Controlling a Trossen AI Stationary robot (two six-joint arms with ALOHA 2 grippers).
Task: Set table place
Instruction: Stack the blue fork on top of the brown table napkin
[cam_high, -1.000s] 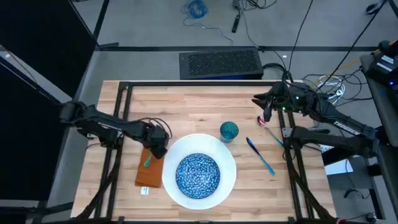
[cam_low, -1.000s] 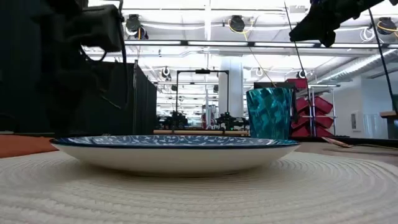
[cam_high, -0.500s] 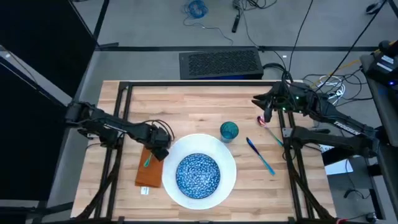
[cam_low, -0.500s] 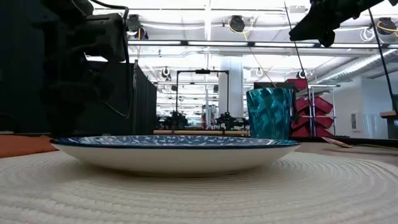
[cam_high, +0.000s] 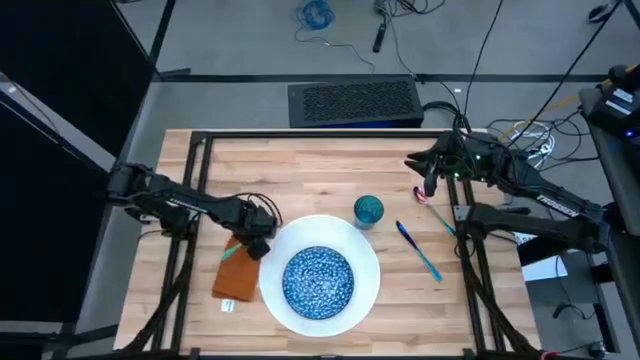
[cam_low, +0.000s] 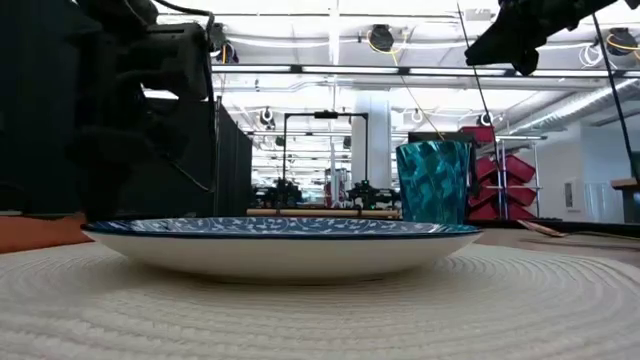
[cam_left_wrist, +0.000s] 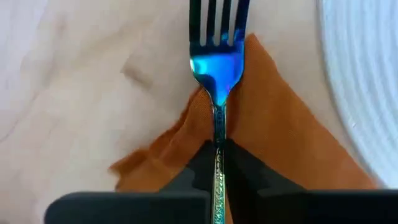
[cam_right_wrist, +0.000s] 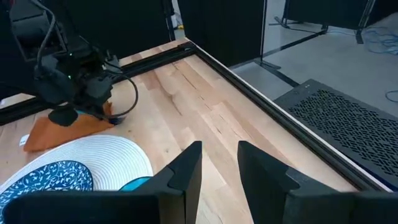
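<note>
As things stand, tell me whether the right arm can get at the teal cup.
Probably yes. The right gripper hangs open above the table, just beyond the teal cup, with only bare wood between them. The left gripper is busy with the fork beside the plate.

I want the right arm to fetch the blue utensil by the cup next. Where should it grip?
Take the utensil mid-handle, from straight above, jaws across its width. It lies flat and diagonal on bare table, apart from the cup and plate. The right gripper hangs open nearby.
</note>
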